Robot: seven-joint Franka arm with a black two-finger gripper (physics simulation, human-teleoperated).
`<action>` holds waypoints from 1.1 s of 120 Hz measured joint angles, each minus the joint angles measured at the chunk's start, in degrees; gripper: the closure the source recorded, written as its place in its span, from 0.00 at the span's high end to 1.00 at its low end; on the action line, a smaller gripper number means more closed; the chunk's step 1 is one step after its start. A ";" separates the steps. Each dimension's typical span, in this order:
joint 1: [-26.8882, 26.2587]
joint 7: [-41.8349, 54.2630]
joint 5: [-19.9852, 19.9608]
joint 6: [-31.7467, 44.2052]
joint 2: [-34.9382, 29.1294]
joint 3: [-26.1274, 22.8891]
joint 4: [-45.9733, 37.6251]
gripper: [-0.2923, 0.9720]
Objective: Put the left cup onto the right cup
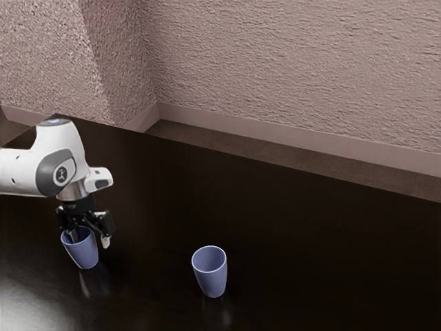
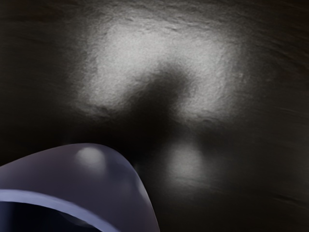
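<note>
Currently the black two-finger gripper [image 1: 88,231] is open at the rim of the left blue-grey plastic cup [image 1: 81,252], one finger inside and one outside its wall. That cup, upright, sits near the exterior view's left edge of the dark glossy table [image 1: 289,234], well apart from the upright right blue-grey plastic cup [image 1: 209,270]
</note>
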 joint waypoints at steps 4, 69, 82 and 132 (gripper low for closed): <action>0.06 0.00 0.00 0.07 0.05 -0.04 -0.01 0.77; -0.07 -0.32 -0.02 0.42 0.19 -0.04 -0.01 0.45; -0.13 -0.56 -0.02 0.43 0.26 -0.02 -0.01 0.37; -0.10 -1.53 0.00 0.38 0.28 -0.06 -0.01 0.19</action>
